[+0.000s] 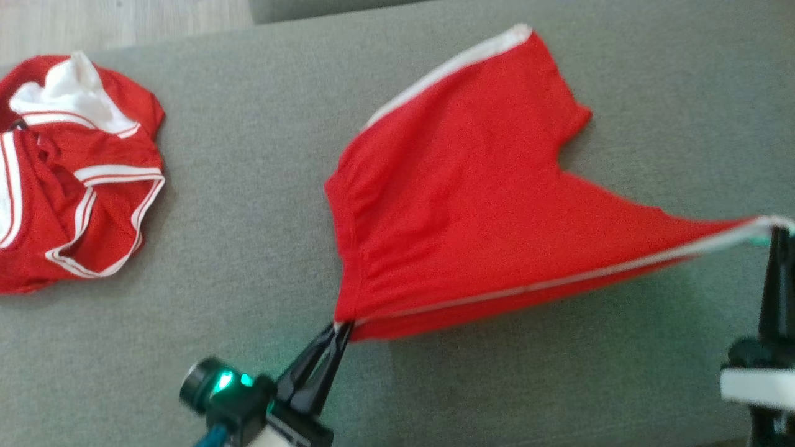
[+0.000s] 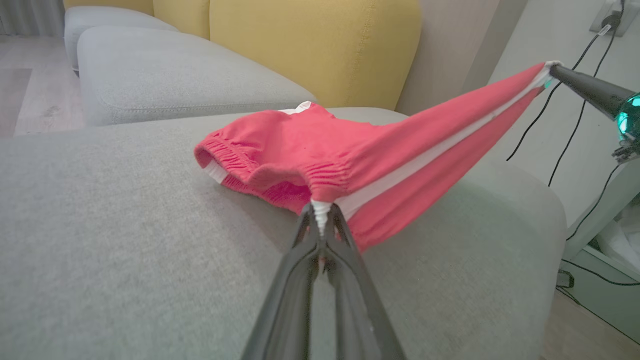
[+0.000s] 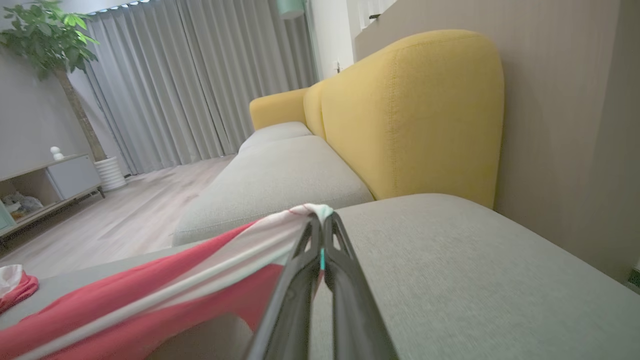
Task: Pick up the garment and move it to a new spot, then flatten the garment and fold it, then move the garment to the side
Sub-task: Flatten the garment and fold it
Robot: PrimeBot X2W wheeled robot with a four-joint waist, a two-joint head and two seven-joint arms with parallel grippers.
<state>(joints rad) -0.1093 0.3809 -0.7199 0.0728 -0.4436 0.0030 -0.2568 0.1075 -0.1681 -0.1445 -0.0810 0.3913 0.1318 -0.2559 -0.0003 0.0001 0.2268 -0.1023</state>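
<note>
Left gripper (image 1: 343,325) and right gripper (image 1: 779,232), both clamped on smooth red shorts (image 1: 459,205), pull the white-striped edge taut over woven grey cushion (image 1: 248,267)

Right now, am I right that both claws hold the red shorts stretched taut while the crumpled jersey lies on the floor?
Not quite: the crumpled jersey lies on the grey sofa cushion, not the floor, as the head view shows. The left claw and right claw do hold the red shorts stretched taut.
</note>
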